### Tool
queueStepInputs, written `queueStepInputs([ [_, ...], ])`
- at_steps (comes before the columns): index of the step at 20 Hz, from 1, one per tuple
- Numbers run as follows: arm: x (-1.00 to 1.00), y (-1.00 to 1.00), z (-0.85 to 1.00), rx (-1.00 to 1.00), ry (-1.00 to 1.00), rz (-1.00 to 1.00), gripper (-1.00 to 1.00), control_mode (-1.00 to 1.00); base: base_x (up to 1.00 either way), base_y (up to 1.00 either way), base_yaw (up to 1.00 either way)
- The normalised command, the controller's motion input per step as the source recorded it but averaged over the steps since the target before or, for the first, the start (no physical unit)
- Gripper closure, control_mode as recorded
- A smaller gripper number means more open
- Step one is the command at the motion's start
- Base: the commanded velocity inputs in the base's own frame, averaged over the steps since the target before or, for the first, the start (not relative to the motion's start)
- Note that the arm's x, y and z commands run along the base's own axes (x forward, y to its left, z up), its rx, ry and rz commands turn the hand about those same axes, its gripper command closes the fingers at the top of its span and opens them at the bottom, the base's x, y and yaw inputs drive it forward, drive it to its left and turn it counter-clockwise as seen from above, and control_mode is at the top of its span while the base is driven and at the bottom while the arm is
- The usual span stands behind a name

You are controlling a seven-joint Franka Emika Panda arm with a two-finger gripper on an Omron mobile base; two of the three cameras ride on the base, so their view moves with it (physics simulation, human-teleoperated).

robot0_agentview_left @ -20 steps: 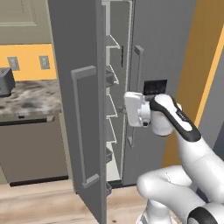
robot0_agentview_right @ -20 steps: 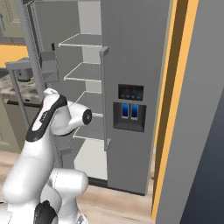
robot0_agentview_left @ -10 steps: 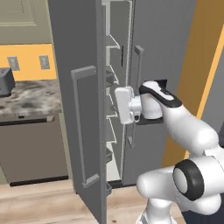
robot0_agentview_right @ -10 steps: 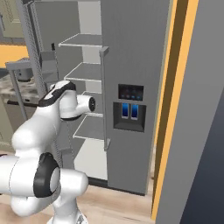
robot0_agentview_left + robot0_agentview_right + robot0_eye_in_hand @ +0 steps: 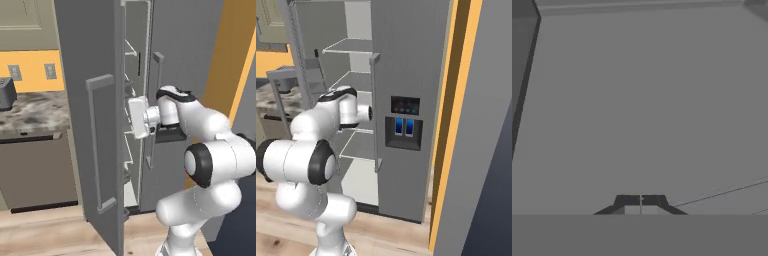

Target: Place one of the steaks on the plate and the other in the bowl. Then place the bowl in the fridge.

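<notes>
Left base view: the fridge (image 5: 90, 115) is seen with its left door swung out toward the camera, and the arm's white hand is held at the open edge, between that door and the closed right door. The step in hand is judged to be widening or clearing the opening. The door should be pushed from its inner face, with the hand kept clear of the door shelves.

Right base view: pale shelves (image 5: 348, 47) are exposed inside the fridge, and the wrist is pointed into the compartment. No steak, plate or bowl is visible.

Hand view: the gripper (image 5: 641, 199) is seen fully clenched on nothing, its tips touching, facing a plain grey inner surface. It should be kept closed for pushing.
</notes>
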Motion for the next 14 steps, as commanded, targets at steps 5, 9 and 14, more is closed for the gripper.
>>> queueStepInputs([
  [5,0.32,0.33,-0.71,0.1,0.1,0.11,1.0,-1.0,0.0,0.0,0.0],
  [9,0.06,1.0,-0.61,0.05,0.08,0.08,1.0,-1.0,0.0,0.0,0.0],
  [14,-0.1,1.0,-0.23,0.11,0.31,0.19,1.0,-1.0,0.0,0.0,0.0],
])
